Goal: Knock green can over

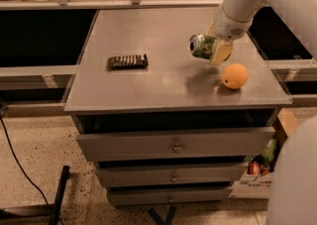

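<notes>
While the can (pixel 202 46) hangs on its side in the air, the task looks to be at its last step: the can is tipped but not yet lying on the table (pixel 163 78), so the knock-over cannot be counted done until it rests there. The end effector (pixel 213 49) is opening at the can, releasing the body from the right, with one pale finger (pixel 221 52) showing at the can's 3 o'clock side and the silver top pointing toward 9 o'clock. Can and end effector sit above the right half of the table, with a soft shadow beneath them suggesting a gap to the surface. The orange (pixel 235 76) lies on the table at about 4 o'clock from the can, near but apart; a dark bar (pixel 128 61) lies well away at 9 o'clock. My judgement is that the next move calls for finishing the release so the can comes to rest on the table on its side, aiming toward 8 o'clock, away from the orange. A round can released sideways may roll, so a low, gentle release seems wise, with the table's front edge at 6 o'clock not far off.
</notes>
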Available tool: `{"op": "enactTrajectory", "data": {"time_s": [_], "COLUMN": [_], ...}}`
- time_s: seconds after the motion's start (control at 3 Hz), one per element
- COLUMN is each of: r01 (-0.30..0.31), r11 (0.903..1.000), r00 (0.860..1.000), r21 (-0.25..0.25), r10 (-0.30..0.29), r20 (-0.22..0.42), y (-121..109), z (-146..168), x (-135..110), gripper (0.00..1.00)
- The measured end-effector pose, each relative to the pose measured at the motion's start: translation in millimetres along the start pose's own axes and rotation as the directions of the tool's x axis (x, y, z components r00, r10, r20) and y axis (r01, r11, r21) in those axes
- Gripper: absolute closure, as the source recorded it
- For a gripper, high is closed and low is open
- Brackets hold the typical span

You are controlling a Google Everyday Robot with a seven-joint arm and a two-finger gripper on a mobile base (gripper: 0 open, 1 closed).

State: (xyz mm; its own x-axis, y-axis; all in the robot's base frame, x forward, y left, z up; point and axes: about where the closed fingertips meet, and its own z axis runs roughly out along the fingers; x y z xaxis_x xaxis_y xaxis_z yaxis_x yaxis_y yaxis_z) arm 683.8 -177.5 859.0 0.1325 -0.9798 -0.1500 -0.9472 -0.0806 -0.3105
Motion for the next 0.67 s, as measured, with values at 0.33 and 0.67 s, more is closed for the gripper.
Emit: {"op": "enactTrajectory", "data": {"time_s": [0.33, 0.67], "r01": [0.006, 0.006], "r11": [0.9993, 0.9993], "r00": [1.0, 1.0], "r21": [-0.037, -0.037], "r10": [-0.006, -0.006], "r20": [-0.003, -0.003], "y": [11.5, 11.5], "z": [14.3, 14.3], "x": [-1.3, -1.3], "gripper": [0.0, 0.0]}}
